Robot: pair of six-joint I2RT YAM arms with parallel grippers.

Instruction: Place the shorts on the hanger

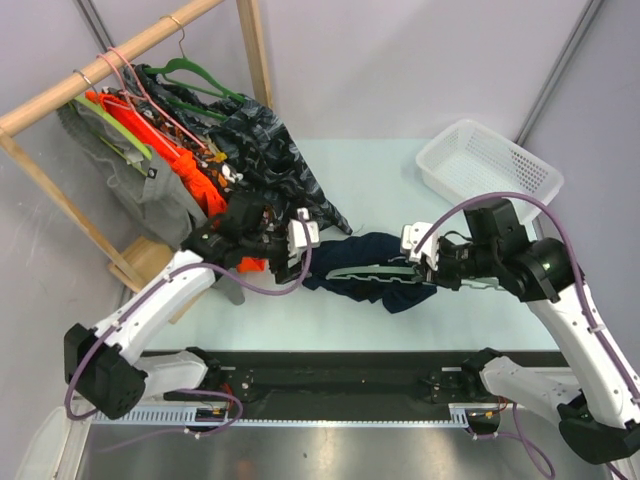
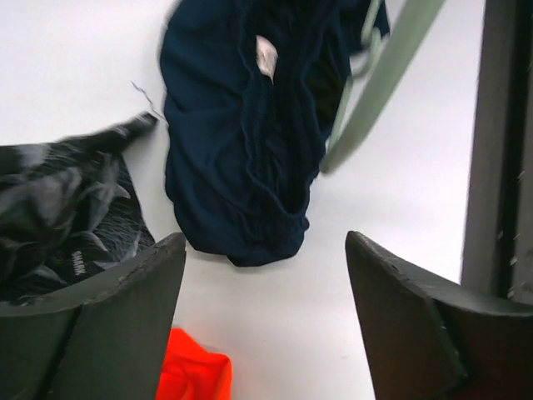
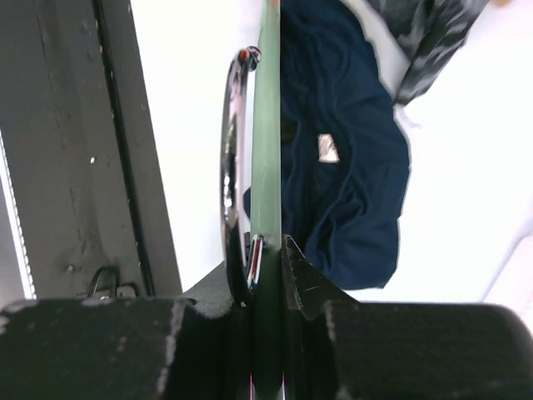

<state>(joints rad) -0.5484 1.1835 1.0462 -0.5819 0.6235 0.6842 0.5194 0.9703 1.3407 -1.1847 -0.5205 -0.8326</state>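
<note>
The navy shorts (image 1: 370,268) lie bunched on the table between the arms, white label up (image 2: 266,57). The pale mint hanger (image 1: 375,270) is held up above them with its wavy bar showing. My right gripper (image 3: 268,250) is shut on the hanger (image 3: 268,125) beside its metal hook (image 3: 231,158); the shorts (image 3: 350,167) lie below it. My left gripper (image 2: 265,275) is open and empty, a little short of the shorts' (image 2: 241,150) near edge, over bare table. The hanger's arm (image 2: 379,83) crosses the upper right of the left wrist view.
A wooden rack (image 1: 110,60) at the back left holds hangers and clothes, with a black-and-grey patterned garment (image 1: 270,150) and an orange garment (image 1: 200,180) spilling onto the table. A white basket (image 1: 488,165) stands at the back right. A black rail (image 1: 340,375) runs along the near edge.
</note>
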